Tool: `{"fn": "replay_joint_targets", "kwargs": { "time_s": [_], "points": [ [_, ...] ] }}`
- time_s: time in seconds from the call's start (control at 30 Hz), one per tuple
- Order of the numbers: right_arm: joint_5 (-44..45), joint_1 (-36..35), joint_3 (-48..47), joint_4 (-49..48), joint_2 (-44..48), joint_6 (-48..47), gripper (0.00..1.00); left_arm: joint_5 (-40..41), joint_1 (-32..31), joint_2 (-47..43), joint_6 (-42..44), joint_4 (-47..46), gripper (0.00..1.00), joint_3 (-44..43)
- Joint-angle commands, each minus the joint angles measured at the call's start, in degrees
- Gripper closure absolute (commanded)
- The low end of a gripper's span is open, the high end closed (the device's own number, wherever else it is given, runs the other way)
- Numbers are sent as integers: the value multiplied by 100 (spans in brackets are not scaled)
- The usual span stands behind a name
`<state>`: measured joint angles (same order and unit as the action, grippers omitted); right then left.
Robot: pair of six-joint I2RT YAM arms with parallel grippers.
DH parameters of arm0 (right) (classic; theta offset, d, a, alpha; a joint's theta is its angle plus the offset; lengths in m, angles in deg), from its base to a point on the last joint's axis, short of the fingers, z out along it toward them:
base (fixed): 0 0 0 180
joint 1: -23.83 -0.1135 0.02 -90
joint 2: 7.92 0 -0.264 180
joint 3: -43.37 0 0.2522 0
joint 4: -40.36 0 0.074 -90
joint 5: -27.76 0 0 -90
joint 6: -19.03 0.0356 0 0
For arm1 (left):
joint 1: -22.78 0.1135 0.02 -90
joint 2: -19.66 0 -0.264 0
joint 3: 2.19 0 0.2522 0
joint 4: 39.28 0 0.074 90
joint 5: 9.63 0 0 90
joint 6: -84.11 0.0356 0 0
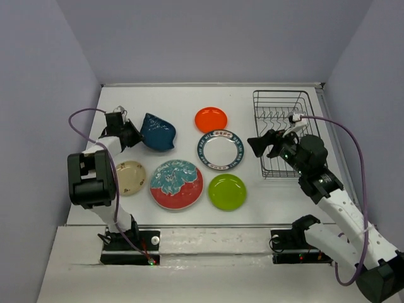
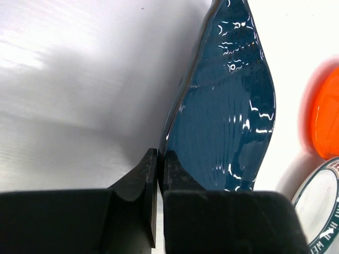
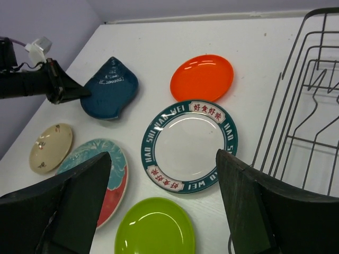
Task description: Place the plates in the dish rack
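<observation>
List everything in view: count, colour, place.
dark blue plate: 1, dark blue, far left, tilted
orange plate: 1, orange, far centre
patterned plate: 1, white, blue rim, centre
flowered plate: 1, red and teal, near left-centre
green plate: 1, lime, near centre
beige plate: 1, beige, near left
dish rack: 1, black, right
table: 1, white, underneath
left gripper: 1, black, pinching dark blue plate
right gripper: 1, black, open, by dish rack
</observation>
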<state>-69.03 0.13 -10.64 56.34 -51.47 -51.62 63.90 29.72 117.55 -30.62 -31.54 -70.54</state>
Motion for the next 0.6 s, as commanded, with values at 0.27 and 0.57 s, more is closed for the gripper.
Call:
{"fn": "replay_joint_targets", "kwargs": {
  "time_s": [0.27, 0.57],
  "points": [
    [-1502, -301, -404, -1504, -1392, 1333, 4, -751, -131, -3046, -936, -987, 94, 1176],
    [-1308, -864, -1221, -2102, -2754, 1729, 0, -1359, -632, -4304, -1657, -1665, 94, 1864]
  ]
}}
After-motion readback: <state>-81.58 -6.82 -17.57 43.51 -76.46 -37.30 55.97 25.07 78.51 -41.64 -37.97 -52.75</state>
